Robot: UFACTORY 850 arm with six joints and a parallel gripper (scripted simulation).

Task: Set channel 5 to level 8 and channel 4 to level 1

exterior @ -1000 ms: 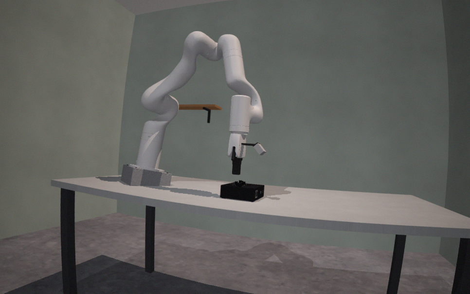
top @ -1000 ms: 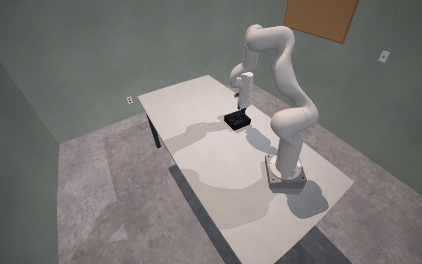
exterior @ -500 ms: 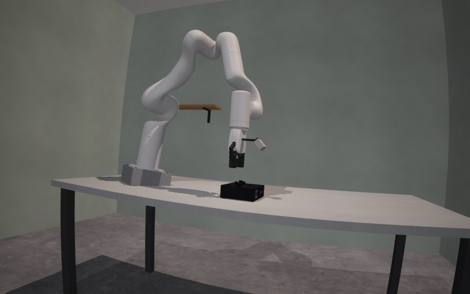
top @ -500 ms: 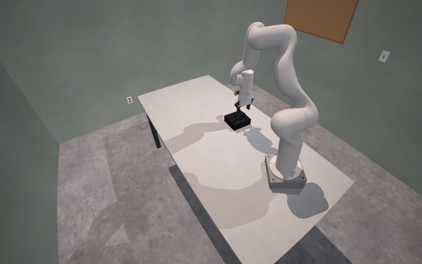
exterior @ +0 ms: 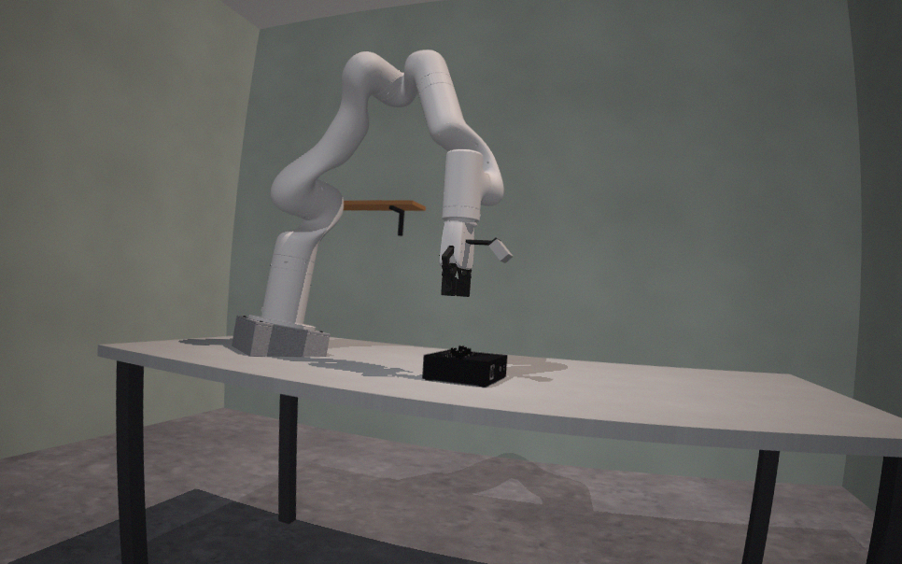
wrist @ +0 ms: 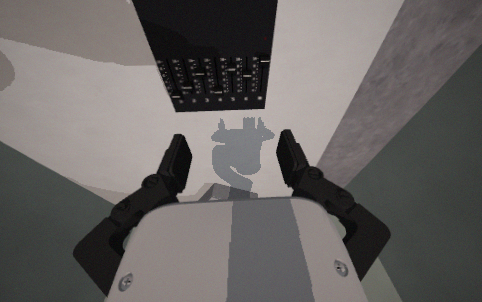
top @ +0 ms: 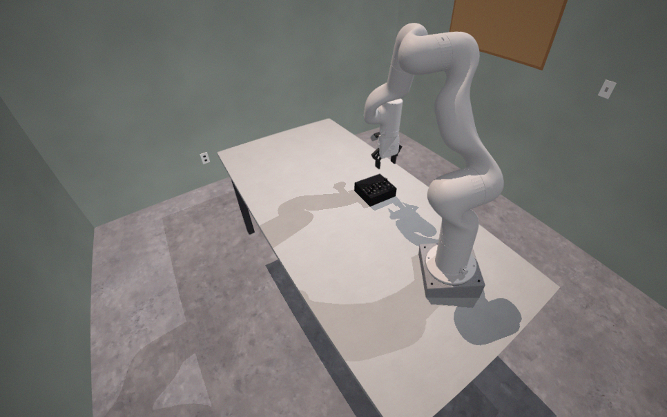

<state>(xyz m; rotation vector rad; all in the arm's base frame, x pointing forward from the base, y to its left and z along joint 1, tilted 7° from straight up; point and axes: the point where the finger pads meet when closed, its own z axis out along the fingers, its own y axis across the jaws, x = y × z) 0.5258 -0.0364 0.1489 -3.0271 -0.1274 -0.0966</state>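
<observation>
The black lighting desk (top: 375,189) (exterior: 464,366) (wrist: 210,30) stands on its feet on the white table (top: 304,162) (exterior: 631,399) (wrist: 75,115). Its row of several faders (wrist: 216,77) shows at the top of the wrist view, with caps at different heights; the rightmost cap is highest and the leftmost lowest. My gripper (top: 384,160) (exterior: 455,289) (wrist: 233,143) is open and empty. It hangs well above the desk, over its fader end, and touches nothing.
The arm's grey base (top: 451,282) (exterior: 279,339) is bolted to the table near the desk. A wooden shelf (exterior: 384,205) (top: 506,29) is on the wall behind. The table's edge runs close to the desk in the wrist view.
</observation>
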